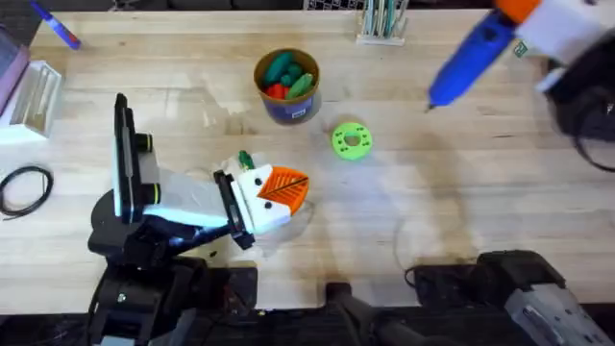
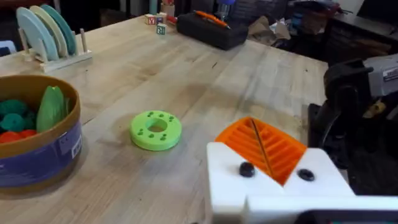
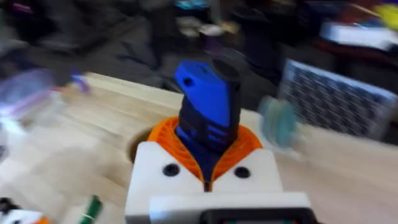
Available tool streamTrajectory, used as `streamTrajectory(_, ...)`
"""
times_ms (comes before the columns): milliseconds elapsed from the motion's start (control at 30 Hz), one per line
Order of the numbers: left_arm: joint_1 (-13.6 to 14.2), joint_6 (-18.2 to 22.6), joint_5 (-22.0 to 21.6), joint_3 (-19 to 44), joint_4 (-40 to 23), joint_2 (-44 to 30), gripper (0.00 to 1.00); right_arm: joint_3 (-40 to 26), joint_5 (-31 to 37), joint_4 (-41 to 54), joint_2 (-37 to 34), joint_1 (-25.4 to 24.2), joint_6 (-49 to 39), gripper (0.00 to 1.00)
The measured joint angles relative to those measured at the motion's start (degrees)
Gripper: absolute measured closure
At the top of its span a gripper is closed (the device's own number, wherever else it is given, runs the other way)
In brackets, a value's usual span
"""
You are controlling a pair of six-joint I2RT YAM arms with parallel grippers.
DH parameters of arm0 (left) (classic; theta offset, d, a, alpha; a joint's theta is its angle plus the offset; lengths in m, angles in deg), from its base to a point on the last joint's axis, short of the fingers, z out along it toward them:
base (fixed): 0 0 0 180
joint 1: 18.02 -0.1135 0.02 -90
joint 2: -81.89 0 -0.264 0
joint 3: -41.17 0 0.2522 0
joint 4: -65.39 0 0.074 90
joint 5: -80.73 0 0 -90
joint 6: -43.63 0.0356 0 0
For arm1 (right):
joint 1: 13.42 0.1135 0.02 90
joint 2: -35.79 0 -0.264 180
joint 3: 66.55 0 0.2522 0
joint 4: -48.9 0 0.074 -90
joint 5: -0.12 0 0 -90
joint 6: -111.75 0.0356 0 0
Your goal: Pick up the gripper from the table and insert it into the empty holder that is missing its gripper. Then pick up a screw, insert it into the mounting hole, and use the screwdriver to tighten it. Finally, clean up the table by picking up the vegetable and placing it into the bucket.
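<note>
My right gripper (image 1: 524,13) hangs high over the table's far right, shut on the bright blue screwdriver (image 1: 469,60). The screwdriver slants down to the left with its tip above the wood; its blue body (image 3: 207,106) rises from between the orange pads. My left gripper (image 1: 284,188) lies low near the table's middle, its orange pads (image 2: 261,144) pressed together with nothing between them. The dark-green vegetable (image 1: 245,159) lies on the table just behind that gripper. The dark-blue bucket (image 1: 286,86) stands farther back and holds green and red toys. The gripper finger is fitted in its holder on my left arm, with the screw in its hole.
A lime-green disc (image 1: 351,140) with a hole lies right of the bucket. A white rack (image 1: 31,96), a blue marker (image 1: 58,27) and a black cable (image 1: 24,187) sit at the left. A plate rack (image 1: 381,24) stands at the back edge.
</note>
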Motion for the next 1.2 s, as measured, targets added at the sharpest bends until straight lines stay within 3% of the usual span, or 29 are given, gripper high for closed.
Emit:
streamTrajectory(100,0.00,0.00,0.02,0.00,0.00,-0.01,0.997,3.60,0.29,-11.25,-2.33,11.06,2.78,0.981)
streamTrajectory(333,0.00,0.00,0.02,0.00,0.00,0.00,0.997,4.11,5.59,-30.23,-14.30,33.96,4.42,0.981)
streamTrajectory(500,0.00,0.00,0.02,0.00,0.00,-0.02,0.997,4.11,6.79,-41.56,-22.03,43.51,4.41,0.981)
streamTrajectory(767,0.00,0.00,0.02,0.00,0.00,0.00,0.997,4.11,6.99,-44.72,-25.62,50.08,4.47,0.981)
streamTrajectory(1200,0.00,0.00,0.02,0.00,0.00,0.00,0.997,4.13,6.66,-40.14,-25.40,50.82,5.95,0.981)
